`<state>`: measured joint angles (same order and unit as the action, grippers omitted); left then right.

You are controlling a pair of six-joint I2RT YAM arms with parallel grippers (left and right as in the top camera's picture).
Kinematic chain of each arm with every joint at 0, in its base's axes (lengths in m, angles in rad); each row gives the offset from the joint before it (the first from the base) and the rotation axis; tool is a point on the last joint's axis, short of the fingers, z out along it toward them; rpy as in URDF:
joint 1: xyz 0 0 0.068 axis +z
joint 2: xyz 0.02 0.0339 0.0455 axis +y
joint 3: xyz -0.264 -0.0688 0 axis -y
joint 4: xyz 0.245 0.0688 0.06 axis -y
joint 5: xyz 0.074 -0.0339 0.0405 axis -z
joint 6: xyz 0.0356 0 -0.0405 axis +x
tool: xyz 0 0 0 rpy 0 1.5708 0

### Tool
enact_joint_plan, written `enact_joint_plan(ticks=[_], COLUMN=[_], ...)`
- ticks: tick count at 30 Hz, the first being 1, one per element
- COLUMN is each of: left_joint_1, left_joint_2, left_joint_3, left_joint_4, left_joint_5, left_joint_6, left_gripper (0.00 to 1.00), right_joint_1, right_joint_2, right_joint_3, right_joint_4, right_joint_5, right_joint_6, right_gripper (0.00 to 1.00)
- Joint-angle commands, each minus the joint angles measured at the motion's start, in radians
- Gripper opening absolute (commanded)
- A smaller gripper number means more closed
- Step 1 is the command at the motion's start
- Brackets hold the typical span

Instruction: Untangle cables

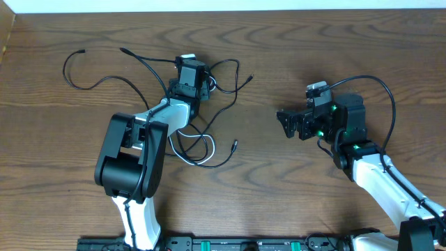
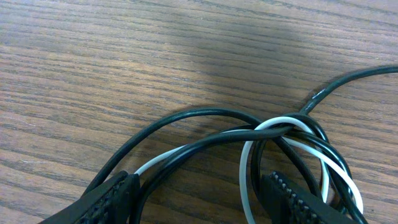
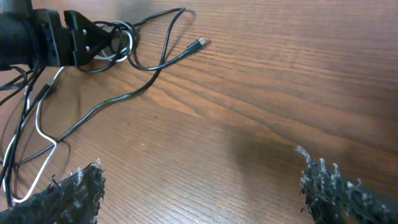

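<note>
On the wooden table [image 1: 293, 56], left of centre: the cables [image 1: 198, 134], several black and one white, tangled.

- Left gripper [image 1: 187, 87]: arm reaching forward, wrist lowered over the tangle. Jaws partly spread, straddling the strands without pinching them.
- Left wrist view only: ribbed fingers [image 2: 112, 199] on either side of a white cable [image 2: 245, 168] and black cable [image 2: 205, 114], which cross at a knot [image 2: 289, 121] just ahead of the tips.
- Right gripper [image 1: 287, 124]: well apart from the tangle, pointing left towards it, jaws fully spread, nothing between them.
- Right wrist view only: a loose plug [image 3: 200, 42] lying beyond the left gripper [image 3: 68, 40].
</note>
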<state>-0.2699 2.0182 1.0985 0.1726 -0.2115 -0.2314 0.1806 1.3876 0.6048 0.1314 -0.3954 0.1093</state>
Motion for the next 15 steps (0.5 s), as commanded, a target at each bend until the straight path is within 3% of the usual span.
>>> enact_joint_plan(ticks=[1,15], left_joint_1=[0.005,0.002], left_joint_2=[0.004,0.055], left_joint_3=[0.007,0.006], left_joint_4=[-0.010,-0.033], left_joint_5=[0.059,0.074], left_joint_6=[0.013,0.013], left_gripper=[0.67,0.59], right_joint_1=[0.011,0.011], right_joint_2=[0.006,0.006], right_joint_3=[-0.005,-0.005], right_joint_4=[-0.001,-0.001], right_joint_5=[0.000,0.000], right_joint_6=[-0.014,-0.014], right_gripper=[0.99,0.99])
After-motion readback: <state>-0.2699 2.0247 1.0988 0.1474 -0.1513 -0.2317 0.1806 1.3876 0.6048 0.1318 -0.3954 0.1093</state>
